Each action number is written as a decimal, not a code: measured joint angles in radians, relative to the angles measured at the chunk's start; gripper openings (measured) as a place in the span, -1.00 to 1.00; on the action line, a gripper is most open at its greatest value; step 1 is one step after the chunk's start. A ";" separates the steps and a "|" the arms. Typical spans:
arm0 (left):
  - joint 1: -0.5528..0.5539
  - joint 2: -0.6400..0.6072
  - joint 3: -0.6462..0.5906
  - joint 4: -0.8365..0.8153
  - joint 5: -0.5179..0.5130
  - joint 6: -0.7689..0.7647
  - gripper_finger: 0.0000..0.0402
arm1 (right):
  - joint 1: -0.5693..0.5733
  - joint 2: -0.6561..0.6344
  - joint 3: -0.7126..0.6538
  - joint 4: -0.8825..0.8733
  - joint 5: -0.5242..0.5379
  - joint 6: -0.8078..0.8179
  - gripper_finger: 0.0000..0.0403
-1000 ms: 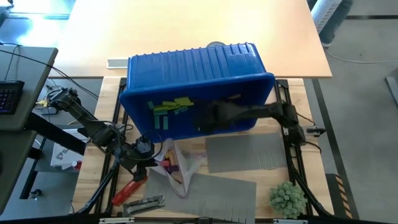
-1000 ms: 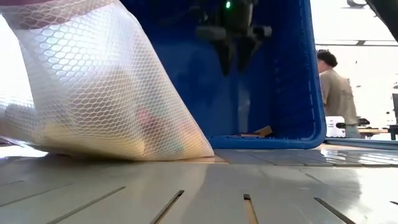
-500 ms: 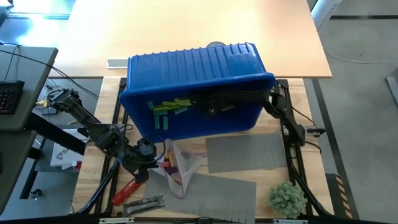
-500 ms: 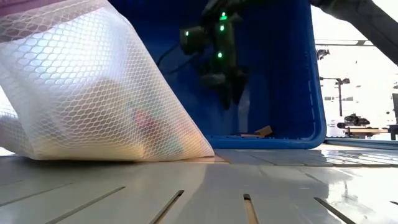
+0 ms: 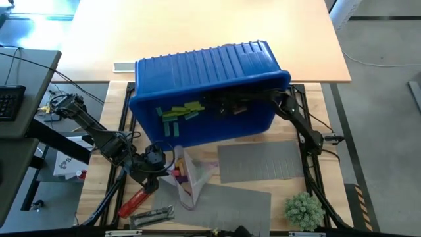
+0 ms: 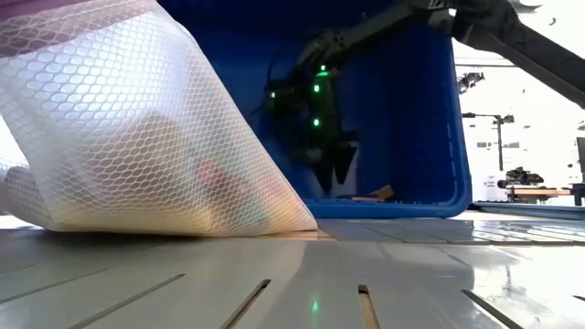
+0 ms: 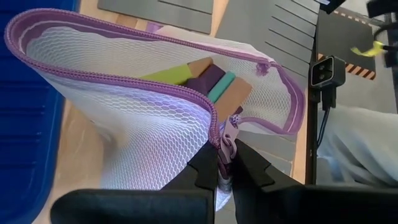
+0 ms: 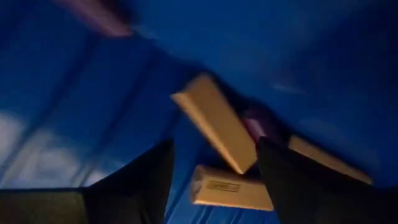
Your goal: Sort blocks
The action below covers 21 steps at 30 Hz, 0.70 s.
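Note:
A blue bin (image 5: 204,85) lies tipped on its side, its mouth toward the near edge. Lime and teal blocks (image 5: 176,113) lie inside at the left, and tan and purple blocks (image 8: 214,127) lie farther right. My right gripper (image 8: 216,146) reaches into the bin (image 6: 334,164) pointing down. It is open, a finger on either side of the tan blocks. My left gripper (image 5: 156,168) is shut on a white mesh bag (image 7: 155,124) with purple trim. The bag holds lime, purple, teal and tan blocks (image 7: 211,78). My left gripper pinches the bag's purple-trimmed rim at the zipper end (image 7: 225,134) between its two fingers. That end of the rim is lifted, so the mouth gapes toward the bin. The bag's body (image 6: 137,137) slopes down, and its lower part rests on the table.
Two grey slotted mats (image 5: 260,161) (image 5: 233,201) lie near and right of the bag. A red tool (image 5: 135,201) and a metal piece (image 5: 152,214) lie near the front left. A green tuft (image 5: 304,209) sits at the front right.
My right gripper has gone farther into the bin, toward the table's far edge, and sunk close to the bin's lower wall above the tan blocks. Its wrist has turned on the way. The bag and my left gripper have kept still.

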 joint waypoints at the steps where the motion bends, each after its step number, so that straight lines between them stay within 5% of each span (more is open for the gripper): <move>1: 0.000 0.000 0.000 0.000 -0.004 0.000 -0.99 | -0.003 0.012 0.000 -0.008 0.023 0.056 0.06; 6: 0.005 0.000 0.000 0.000 -0.008 0.000 -0.99 | -0.021 0.069 0.000 -0.019 0.093 0.132 0.05; 14: 0.004 0.000 0.000 0.000 -0.029 0.001 -0.99 | -0.021 0.118 0.007 -0.025 -0.029 0.119 0.05; 21: 0.004 0.000 0.000 0.000 -0.049 0.009 -0.99 | 0.052 0.023 -0.003 -0.083 -0.128 0.083 0.05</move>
